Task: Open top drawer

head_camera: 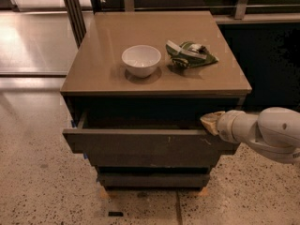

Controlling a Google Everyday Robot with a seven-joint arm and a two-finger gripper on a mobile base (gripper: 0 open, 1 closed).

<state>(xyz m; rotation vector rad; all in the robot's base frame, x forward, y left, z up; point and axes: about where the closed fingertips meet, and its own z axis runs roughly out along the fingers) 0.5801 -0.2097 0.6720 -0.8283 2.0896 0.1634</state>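
The top drawer [145,146] is the widest dark grey-brown front with small pale scratches. It stands pulled out from the cabinet, with a dark gap above its upper edge. My gripper [211,121] reaches in from the right on a white arm. Its pale tip sits at the drawer's upper right edge, just under the tabletop. Two narrower dark drawer fronts [152,178] sit shut below.
A white bowl [141,59] and a crumpled green bag [189,54] sit on the brown cabinet top [103,69]. Speckled floor surrounds the cabinet. A dark post [72,8] stands at the back left, and a dark wall lies to the right.
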